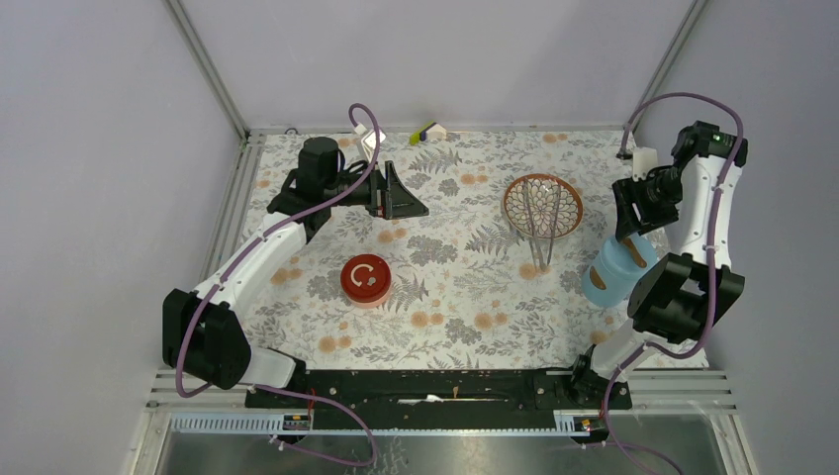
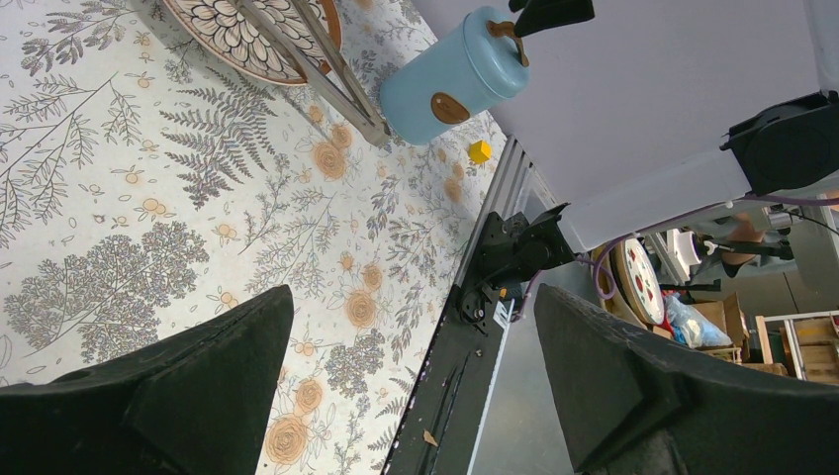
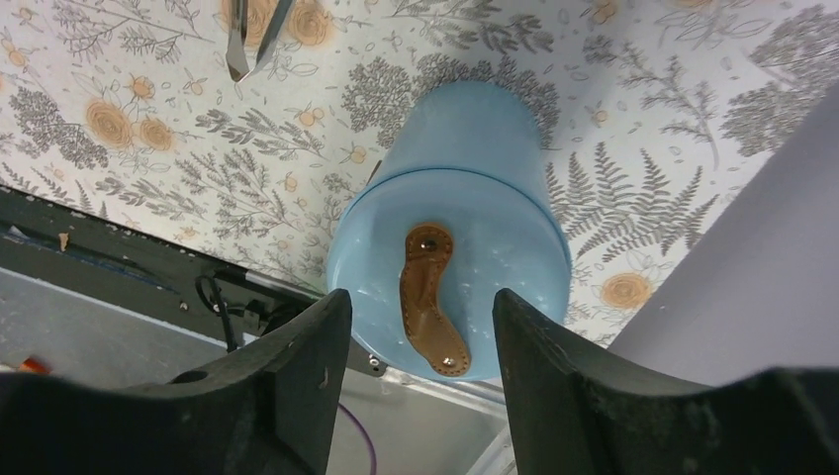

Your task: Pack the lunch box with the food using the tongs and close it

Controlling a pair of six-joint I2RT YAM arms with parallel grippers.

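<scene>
R gripper [image 3: 420, 302]: jaws apart, clamping nothing. The brown strap [image 3: 432, 297] on top of the light-blue shell [image 3: 465, 188] sits right between the fingertips, clear of both as far as wrist cam shows.

L gripper [image 2: 413, 297]: jaws wide, nothing between them, only tablecloth [image 2: 148, 178] below.

Tongs [image 1: 542, 236] lie unheld across the patterned dish [image 1: 505, 203], well ahead of L jaws, tips off to one side of R jaws. Red tub [image 1: 365, 279] sits alone, well apart from both grippers and from shell. Its lid is on, with pale marks on top. One small yellow piece [image 2: 480, 150] lies loose on cloth just beside shell.

Judgement: packing partly done at best. No food I can make out on dish, and shell has its lid on, so box closed. Left to do: stray piece w/ tongs, grip strap on shell's lid.
</scene>
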